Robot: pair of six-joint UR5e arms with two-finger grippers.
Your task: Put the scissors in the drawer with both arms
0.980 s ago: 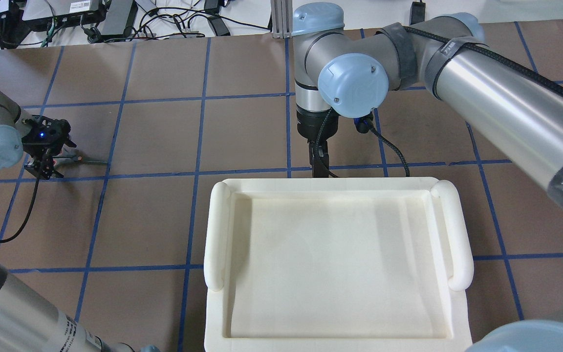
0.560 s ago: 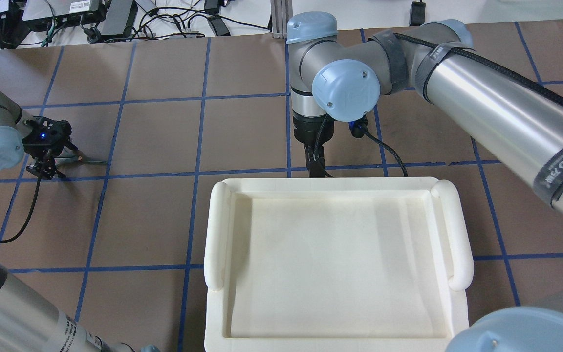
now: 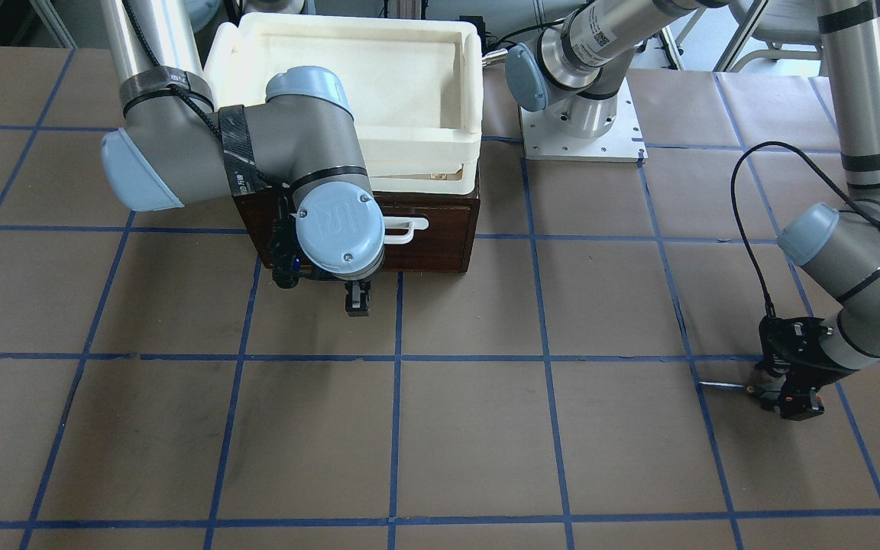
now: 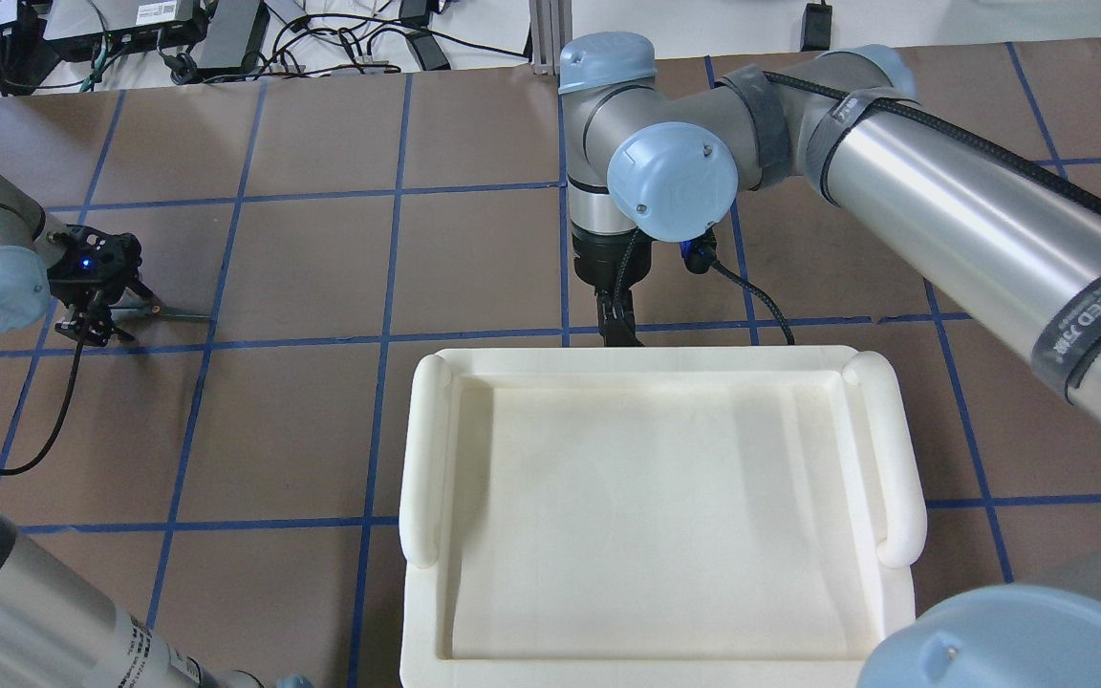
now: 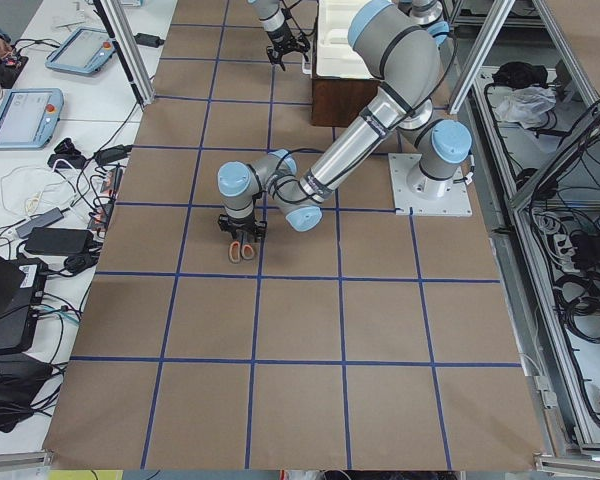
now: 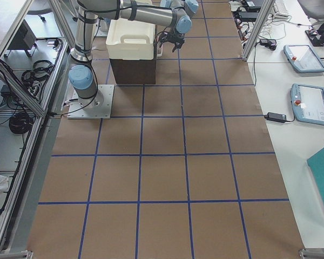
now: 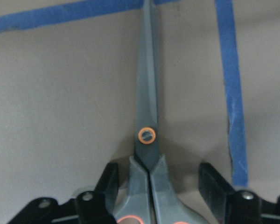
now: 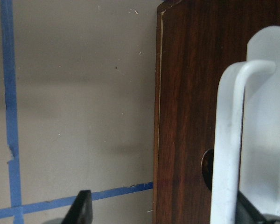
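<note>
The scissors [image 7: 147, 93] lie flat on the desk [image 3: 470, 428], blades shut, out on your robot's left and well apart from the drawer [image 3: 440, 229]. Expect them to be light, stiff and slick on the metal. Lying so low, they give you little to pinch. Take them at the thick grey neck just behind the pivot [image 7: 147, 135], where the plastic offers grip, not on the thin blades. The left hand [image 7: 159, 172] is down over exactly that spot, spread wide. Its fingers [image 7: 213, 179] stand on either side of the neck with a gap on each side, and nothing is pinched yet. Across the desk, the right hand [image 3: 357, 299] is also spread, at the drawer's white handle [image 8: 228, 140], which sits between its fingers. The drawer looks shut, with the tray [image 3: 472, 84] resting on top.
</note>
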